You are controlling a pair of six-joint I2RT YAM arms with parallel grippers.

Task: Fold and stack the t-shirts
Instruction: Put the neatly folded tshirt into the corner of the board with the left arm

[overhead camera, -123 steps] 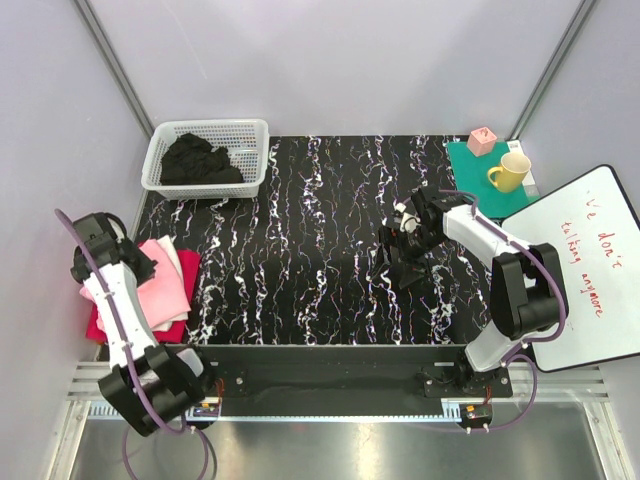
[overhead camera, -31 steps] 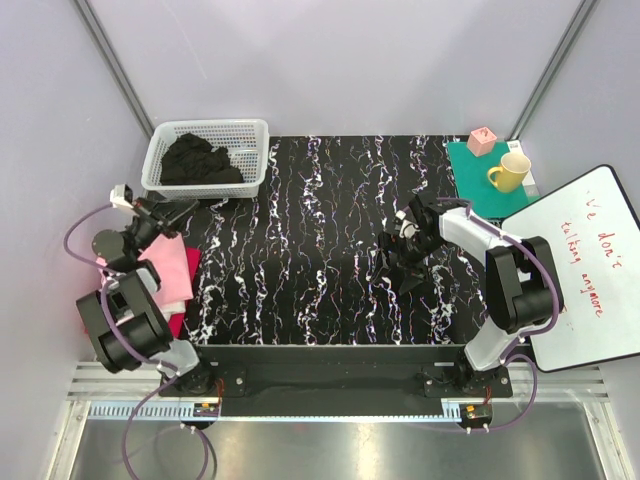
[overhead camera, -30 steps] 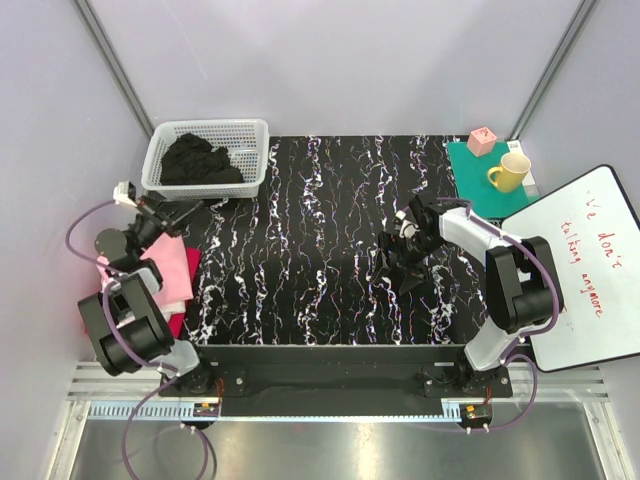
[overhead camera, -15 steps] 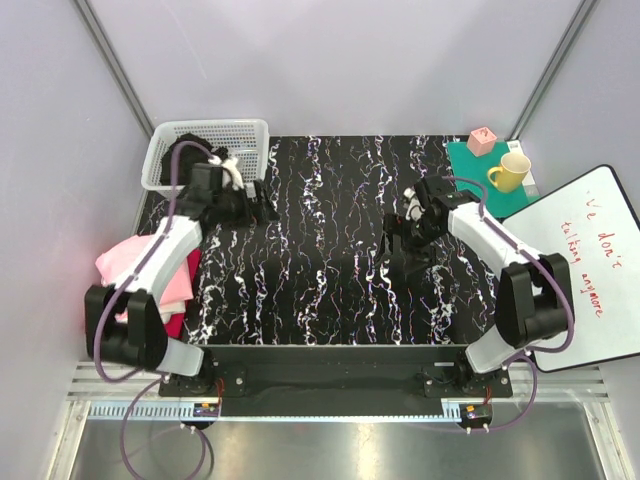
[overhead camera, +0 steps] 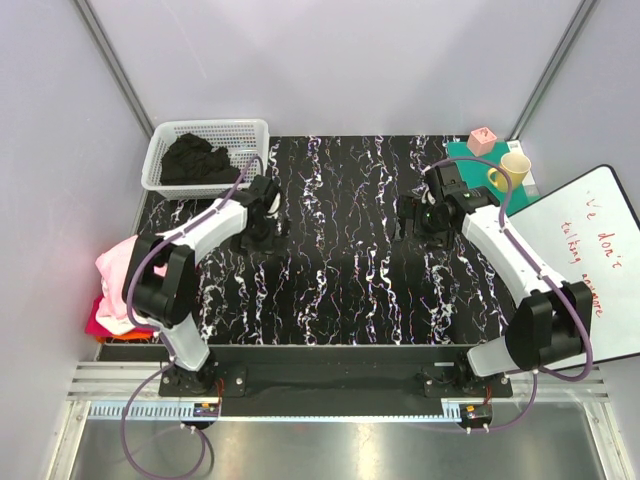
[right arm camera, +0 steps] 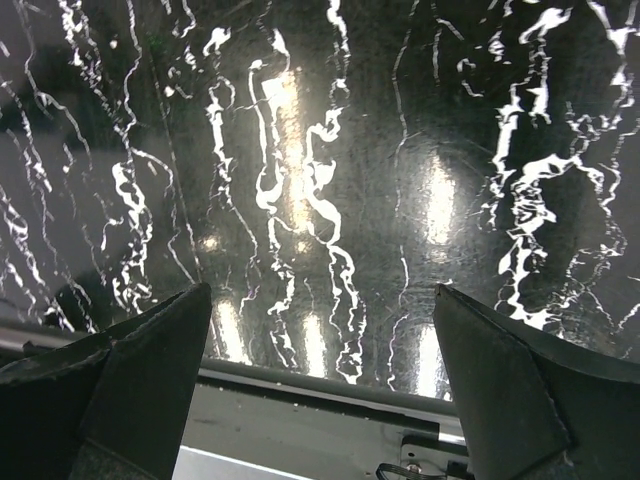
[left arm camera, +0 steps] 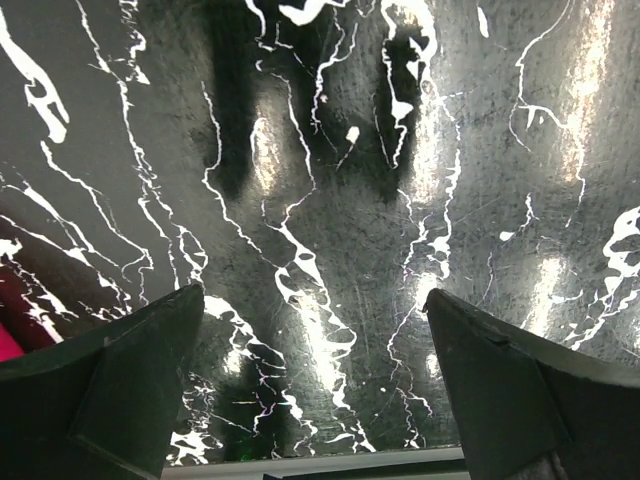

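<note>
Though near left tool (left arm camera: 312,305), basket (overhead camera: 210,125) apart

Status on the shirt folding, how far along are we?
Done, it seems: a light pink shirt lies on a magenta-red one in a pile at the left edge of the table. In hand: nothing; the left tool and right tool hang open over bare marble. Left: black shirts heaped unfolded in the white basket.
</note>
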